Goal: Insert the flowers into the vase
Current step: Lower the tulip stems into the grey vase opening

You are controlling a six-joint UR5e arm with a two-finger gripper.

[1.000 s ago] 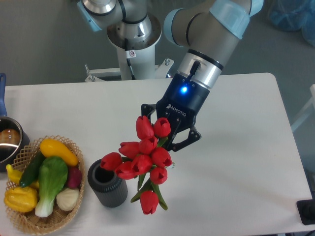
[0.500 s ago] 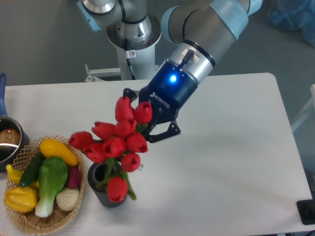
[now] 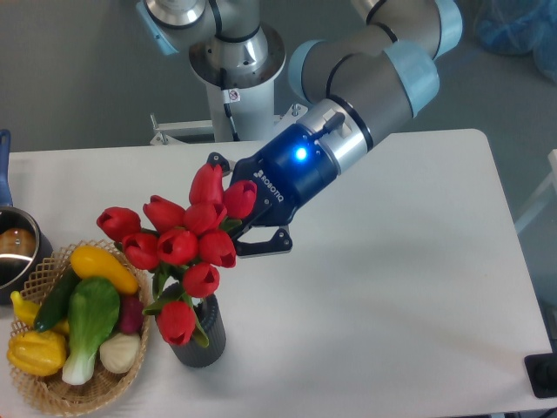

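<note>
The red tulips (image 3: 178, 244), pinched in the robot's hand (image 3: 248, 222), have been swung left from beside the ribbed grey vase (image 3: 198, 335) to directly above it; stems are now judged at or in its mouth, beside the vegetable basket (image 3: 130, 348) on the tabletop (image 3: 392, 287).

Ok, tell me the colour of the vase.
Dark grey, with ribbed sides; the vase shows in the fixed camera view.

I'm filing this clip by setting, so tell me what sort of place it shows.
Probably a robotics lab or test bench: an industrial arm's tool holds the flowers over a plain white table, with a basket of vegetables laid out like props.
</note>
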